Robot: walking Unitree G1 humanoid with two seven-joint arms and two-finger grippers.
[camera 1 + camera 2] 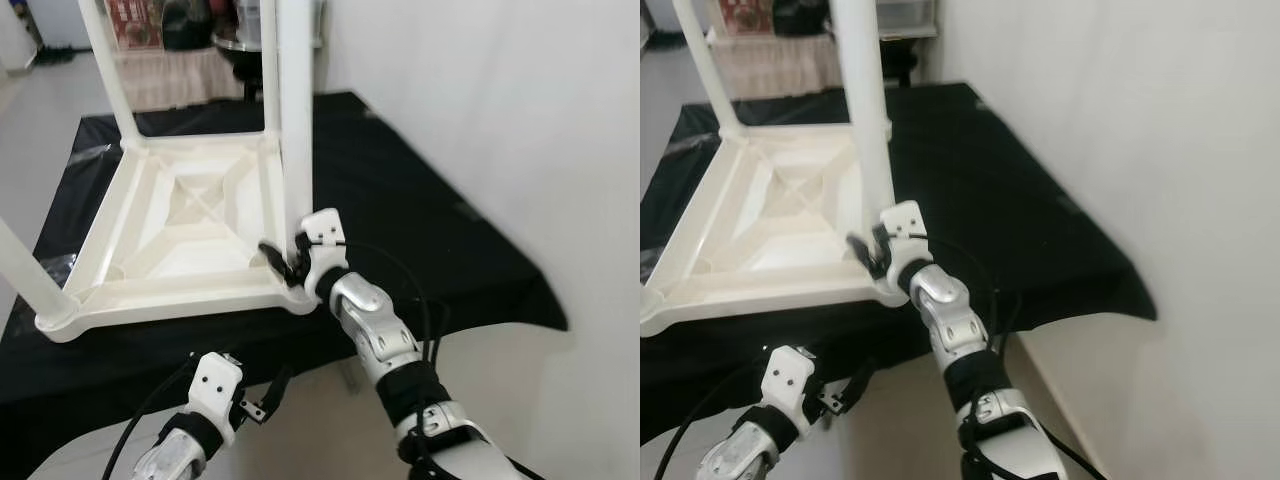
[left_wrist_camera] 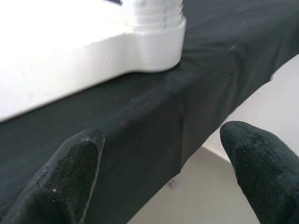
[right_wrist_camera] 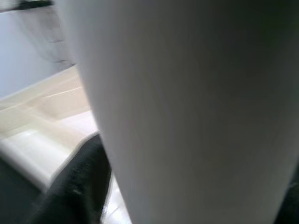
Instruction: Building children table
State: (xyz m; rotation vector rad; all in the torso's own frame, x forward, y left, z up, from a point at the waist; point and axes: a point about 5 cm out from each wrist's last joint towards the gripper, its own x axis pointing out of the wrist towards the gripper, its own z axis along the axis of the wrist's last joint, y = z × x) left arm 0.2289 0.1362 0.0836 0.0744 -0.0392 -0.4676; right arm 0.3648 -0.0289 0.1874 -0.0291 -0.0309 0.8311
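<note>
A white plastic children's table (image 1: 190, 215) lies upside down on a black-draped surface (image 1: 420, 220), with its legs pointing up. My right gripper (image 1: 285, 262) is open around the near right leg (image 1: 296, 120) just above its corner socket. In the right wrist view that leg (image 3: 187, 112) is very close, with one black finger (image 3: 74, 186) beside it. My left gripper (image 1: 262, 400) hangs open and holds nothing, below the front edge of the black surface. The left wrist view looks up between its fingertips (image 2: 70, 172) at a corner socket (image 2: 156, 28).
Other legs stand at the far left (image 1: 110, 70), far right (image 1: 268, 60) and near left (image 1: 30, 270) corners. A white wall (image 1: 520, 120) runs close along the right side. A pale mat (image 1: 170, 75) and dark objects lie on the floor beyond the table.
</note>
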